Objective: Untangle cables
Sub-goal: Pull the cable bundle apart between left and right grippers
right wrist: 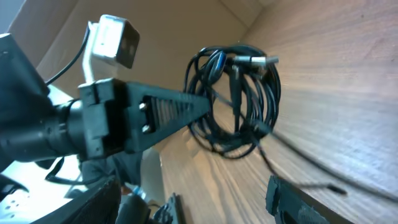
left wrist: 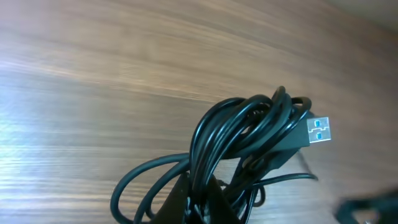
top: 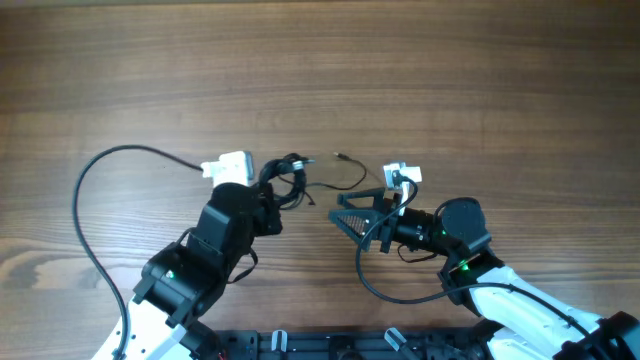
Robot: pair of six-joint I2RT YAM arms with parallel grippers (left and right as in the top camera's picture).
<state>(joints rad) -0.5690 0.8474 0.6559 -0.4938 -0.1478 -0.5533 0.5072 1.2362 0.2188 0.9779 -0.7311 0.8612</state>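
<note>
Our left pincer (left wrist: 202,199) is clenched on the bundled cables (left wrist: 249,134), their USB plug (left wrist: 317,130) jutting ahead, apparently anchoring the knot so our right pincer (top: 337,206), released just beside it, can tease loops free

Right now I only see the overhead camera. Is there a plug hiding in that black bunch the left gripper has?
Observer: Yes. The left wrist view shows a flat plug with blue inside, poking out of the cables.
Operator: Any more plugs?
Observer: The right wrist view shows a silver plug at the edge of the bunch.
Operator: Is it one tight knot?
Observer: Not from the right wrist view. The loops hang open there, and the table shows through the middle.
</note>
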